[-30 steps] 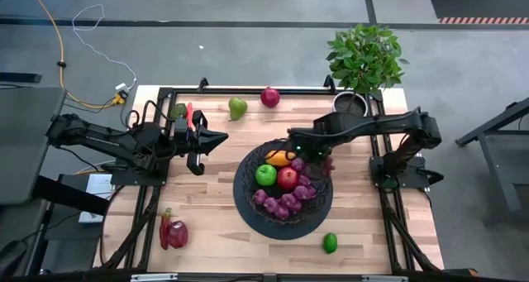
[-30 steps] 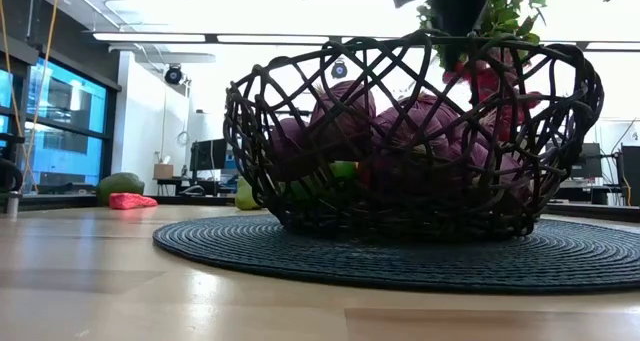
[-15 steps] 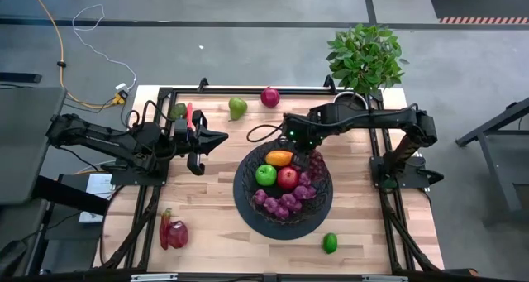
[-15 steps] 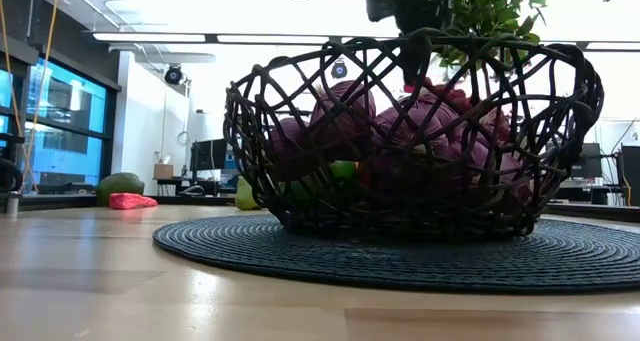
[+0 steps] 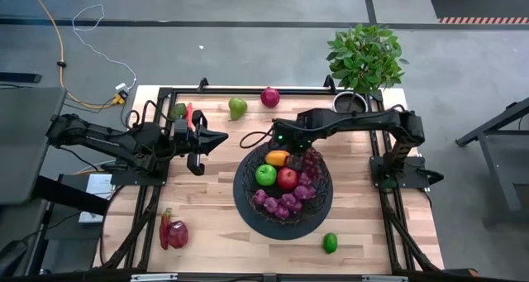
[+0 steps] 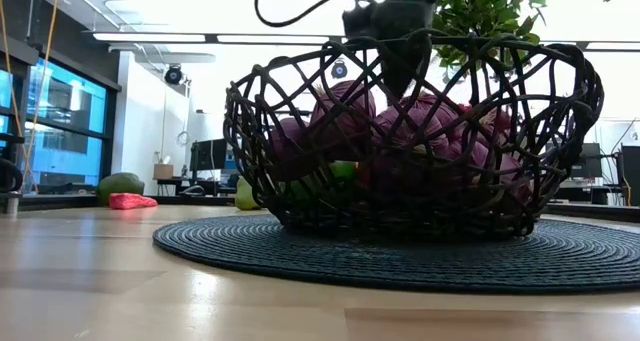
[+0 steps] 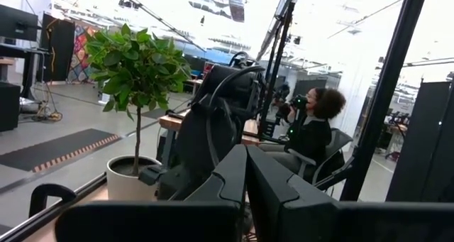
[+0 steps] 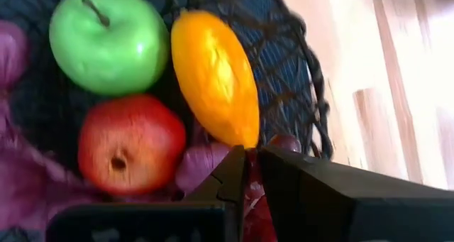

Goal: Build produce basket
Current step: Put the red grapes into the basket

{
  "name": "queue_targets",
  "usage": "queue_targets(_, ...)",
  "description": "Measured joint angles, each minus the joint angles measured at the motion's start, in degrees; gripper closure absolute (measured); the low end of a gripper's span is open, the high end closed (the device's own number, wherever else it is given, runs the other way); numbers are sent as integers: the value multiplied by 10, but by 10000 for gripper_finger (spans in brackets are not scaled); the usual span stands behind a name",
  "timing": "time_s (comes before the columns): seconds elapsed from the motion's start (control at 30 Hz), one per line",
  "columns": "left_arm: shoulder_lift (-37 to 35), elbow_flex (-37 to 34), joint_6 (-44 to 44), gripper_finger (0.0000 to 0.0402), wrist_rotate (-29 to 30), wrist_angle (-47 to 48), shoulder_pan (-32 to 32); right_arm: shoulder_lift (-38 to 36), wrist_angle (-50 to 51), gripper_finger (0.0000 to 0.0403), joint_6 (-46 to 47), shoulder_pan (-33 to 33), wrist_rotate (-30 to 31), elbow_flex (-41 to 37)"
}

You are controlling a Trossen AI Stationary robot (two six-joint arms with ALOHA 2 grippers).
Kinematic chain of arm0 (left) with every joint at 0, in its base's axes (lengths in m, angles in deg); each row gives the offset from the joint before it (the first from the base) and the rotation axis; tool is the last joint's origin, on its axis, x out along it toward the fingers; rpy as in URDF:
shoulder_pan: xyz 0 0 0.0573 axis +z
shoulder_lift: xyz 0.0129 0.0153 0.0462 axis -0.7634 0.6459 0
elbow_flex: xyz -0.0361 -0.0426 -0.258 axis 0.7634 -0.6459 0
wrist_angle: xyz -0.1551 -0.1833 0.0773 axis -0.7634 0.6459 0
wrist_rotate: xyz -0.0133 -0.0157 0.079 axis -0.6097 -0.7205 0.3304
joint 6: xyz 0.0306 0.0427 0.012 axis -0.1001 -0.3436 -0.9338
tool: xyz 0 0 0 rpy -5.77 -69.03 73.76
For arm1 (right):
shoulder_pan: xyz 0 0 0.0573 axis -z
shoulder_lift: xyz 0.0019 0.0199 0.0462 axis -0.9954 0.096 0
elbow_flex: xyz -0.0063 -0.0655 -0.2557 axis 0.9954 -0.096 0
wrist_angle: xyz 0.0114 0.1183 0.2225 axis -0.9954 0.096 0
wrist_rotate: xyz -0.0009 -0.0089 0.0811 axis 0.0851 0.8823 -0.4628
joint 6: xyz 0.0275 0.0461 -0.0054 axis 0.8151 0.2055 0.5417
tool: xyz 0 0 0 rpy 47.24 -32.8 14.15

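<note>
The black wire basket (image 5: 240, 183) stands on a dark round mat. In it lie an orange-yellow fruit (image 5: 278, 158), a green apple (image 5: 265, 175), a red apple (image 5: 287, 178) and purple grapes (image 5: 283, 203). My right gripper (image 5: 276, 139) hovers shut over the basket's far rim, just past the orange-yellow fruit (image 8: 213, 75), and holds a dark red cluster. My left gripper (image 5: 223, 137) waits shut, left of the basket. On the table rest a pear (image 5: 237, 108), a red fruit (image 5: 269, 97), an avocado (image 5: 178, 110), a lime (image 5: 330, 242) and a red pepper beside a red fruit (image 5: 173, 232).
A potted green plant (image 5: 364, 63) stands at the far right corner, close to the right arm. Black frame rails (image 5: 248, 90) run along the table's edges. Bare wood lies near the basket's left and near sides. A person sits in the room beyond, in the left wrist view.
My right gripper has travelled from over the basket's right inside toward the table's left edge and slightly toward the far edge, ending above the far rim. The dark red cluster that was under it has moved with it, in its grip.
</note>
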Motion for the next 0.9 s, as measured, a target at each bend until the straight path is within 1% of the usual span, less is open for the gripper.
queue_targets(0.07, 0, 0, 0, 401, 0, 0, 0, 4, -16, 380, -1, 1, 8, 0)
queue_targets(0.13, 0, 0, 0, 401, 0, 0, 0, 8, -27, 380, -7, 2, 30, 0)
queue_targets(0.27, 0, 0, 0, 401, 0, 0, 0, 16, -28, 380, -16, 10, 58, 0)
queue_targets(0.47, 0, 0, 0, 401, 0, -2, 0, 21, -35, 380, -39, 19, 59, 0)
queue_targets(0.67, 0, 0, 0, 401, 0, -2, 0, 21, -39, 380, -85, 19, 57, 0)
queue_targets(0.83, 0, 0, 1, 401, 0, -2, 0, 21, -46, 379, -89, 19, 41, 0)
queue_targets(0.9, 0, 0, 0, 401, 0, -2, 0, 21, -53, 371, -88, 19, 38, 0)
